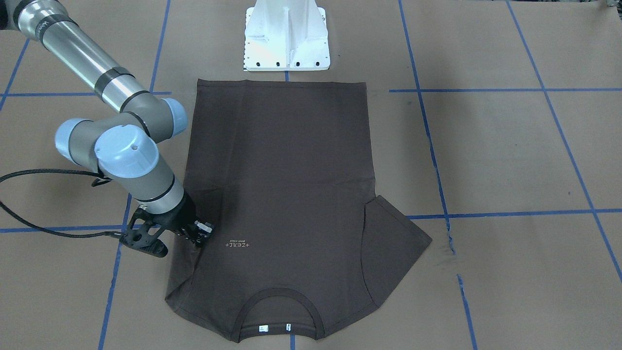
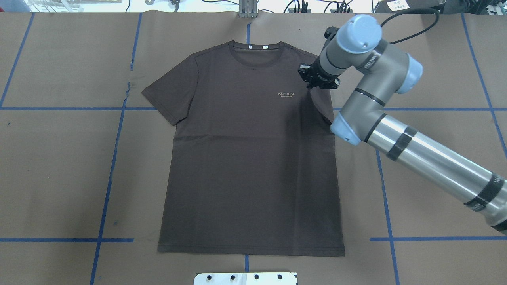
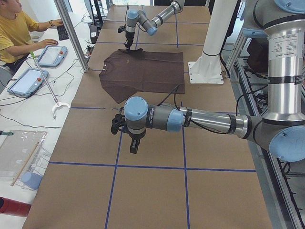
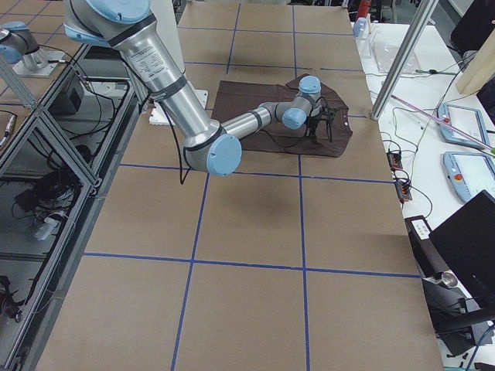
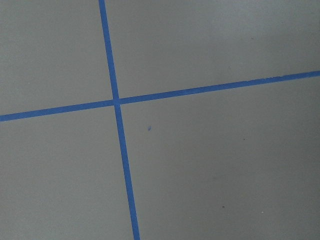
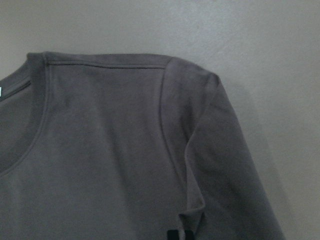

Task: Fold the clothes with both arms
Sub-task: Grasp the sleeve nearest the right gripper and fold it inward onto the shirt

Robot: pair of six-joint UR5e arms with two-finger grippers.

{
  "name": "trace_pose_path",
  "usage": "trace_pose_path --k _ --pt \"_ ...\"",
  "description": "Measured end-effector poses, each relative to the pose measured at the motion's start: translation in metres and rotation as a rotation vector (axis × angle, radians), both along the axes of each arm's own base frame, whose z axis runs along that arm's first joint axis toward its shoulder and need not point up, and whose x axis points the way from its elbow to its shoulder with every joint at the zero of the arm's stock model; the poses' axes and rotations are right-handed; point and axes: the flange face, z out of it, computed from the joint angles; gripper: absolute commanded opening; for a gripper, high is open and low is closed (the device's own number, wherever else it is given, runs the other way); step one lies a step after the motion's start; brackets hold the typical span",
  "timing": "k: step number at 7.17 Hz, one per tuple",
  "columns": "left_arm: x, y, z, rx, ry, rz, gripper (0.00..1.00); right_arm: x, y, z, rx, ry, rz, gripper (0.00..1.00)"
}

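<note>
One dark brown cotton T-shirt (image 2: 249,158) lies flat on the tabletop (image 2: 59,178), ribbed collar (image 2: 255,50) toward the far edge. Right gripper (image 1: 200,237) pinches its bunched sleeve (image 6: 220,150); left gripper (image 3: 135,147): empty; open or closed, cannot tell

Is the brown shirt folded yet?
Mostly spread: T-shirt body and one sleeve lie flat; only the other sleeve is bunched at the right gripper.

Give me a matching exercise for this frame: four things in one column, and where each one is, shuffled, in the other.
1 right gripper
2 left gripper
3 pedestal base
4 neck labels

A over bare table, by a blue tape cross
B just beyond the T-shirt hem
C inside the collar
D at the T-shirt's sleeve

Pairs: 1-D, 2-A, 3-B, 4-C.
</note>
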Motion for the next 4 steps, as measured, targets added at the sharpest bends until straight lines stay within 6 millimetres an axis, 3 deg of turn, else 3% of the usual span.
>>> trace_pose_path --k 1,2,4 --pt "0.0 0.0 0.001 -0.002 0.0 0.0 1.0 -0.017 -0.003 -0.007 -0.008 0.015 0.015 0.0" --pt "0.0 0.0 0.002 -0.003 0.0 0.0 1.0 -0.024 -0.007 -0.007 -0.009 0.03 0.025 0.99" --pt "0.001 -0.002 -0.005 0.009 0.018 0.003 1.0 -0.029 -0.015 -0.013 0.01 0.047 0.045 1.0"
